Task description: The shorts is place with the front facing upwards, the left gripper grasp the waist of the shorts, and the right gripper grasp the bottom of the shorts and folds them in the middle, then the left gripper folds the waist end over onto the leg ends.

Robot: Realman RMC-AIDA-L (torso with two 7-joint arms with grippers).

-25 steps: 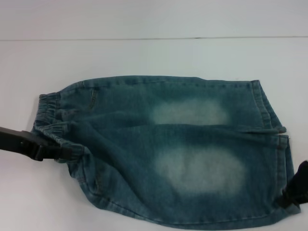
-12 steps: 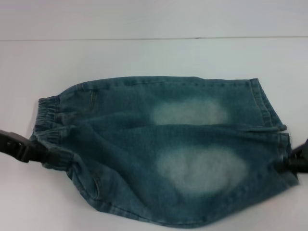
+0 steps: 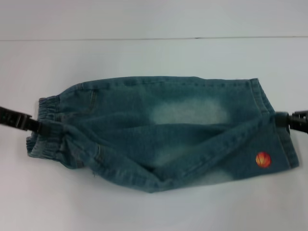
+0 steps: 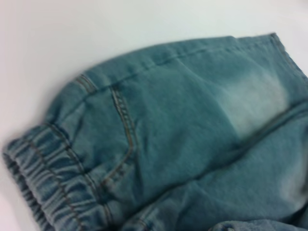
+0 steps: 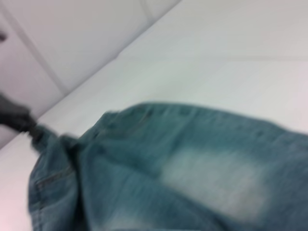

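The blue-green denim shorts [image 3: 159,130] lie across the white table, waist to the left, leg ends [image 3: 274,134] to the right. Their near half is lifted and partly turned over the far half, showing an orange ball embroidery [image 3: 263,159]. At the left edge my left gripper [image 3: 34,125] is shut on the elastic waist [image 3: 45,130]. My right gripper [image 3: 284,120] is shut on the hem at the right. The left wrist view shows the waistband [image 4: 43,183] and a stitched pocket [image 4: 122,139]. In the right wrist view the shorts [image 5: 183,178] hang stretched toward the left gripper [image 5: 21,120].
The white table [image 3: 154,57] surrounds the shorts. Its far edge [image 3: 154,38] meets a pale wall behind.
My right gripper has risen and moved away from me, lifting the near edge of the shorts and folding it toward the far half. The orange ball embroidery has come into sight.
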